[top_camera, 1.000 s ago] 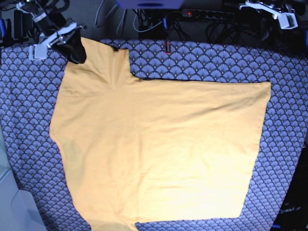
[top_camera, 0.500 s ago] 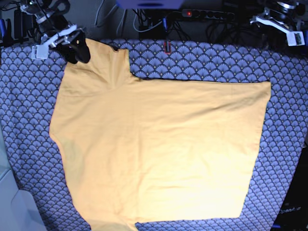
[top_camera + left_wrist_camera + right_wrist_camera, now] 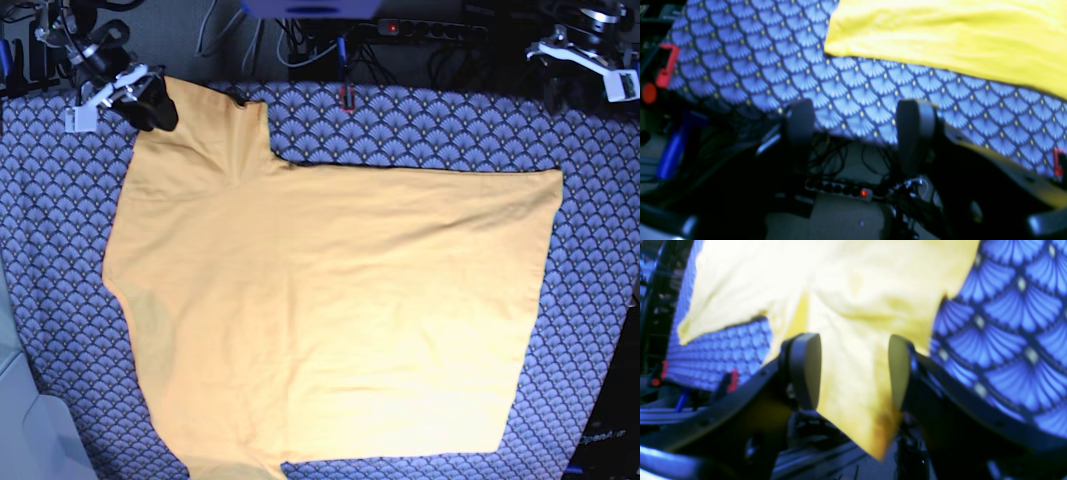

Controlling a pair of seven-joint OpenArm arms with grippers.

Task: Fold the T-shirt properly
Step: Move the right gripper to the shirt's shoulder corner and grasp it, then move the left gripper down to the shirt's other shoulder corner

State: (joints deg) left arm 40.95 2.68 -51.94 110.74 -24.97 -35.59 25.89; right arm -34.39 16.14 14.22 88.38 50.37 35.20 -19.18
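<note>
T-shirt [image 3: 330, 320] lies flat across the table cover [image 3: 420, 125], one sleeve reaching the far edge, folded in part at most; the main folds are left, I judge. My right claw [image 3: 853, 373] gapes over that sleeve, gripping nothing. My left claw [image 3: 860, 133] hangs open off the far edge.

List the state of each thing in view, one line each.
T-shirt: spread flat on the table cover, both sleeves spread outward, nothing gripping it.
Right gripper: open, jaws on either side of the upper sleeve's edge, not closed on it.
Left gripper: open, empty, off the table edge, away from the shirt.
Table cover: lying flat under the shirt.
</note>
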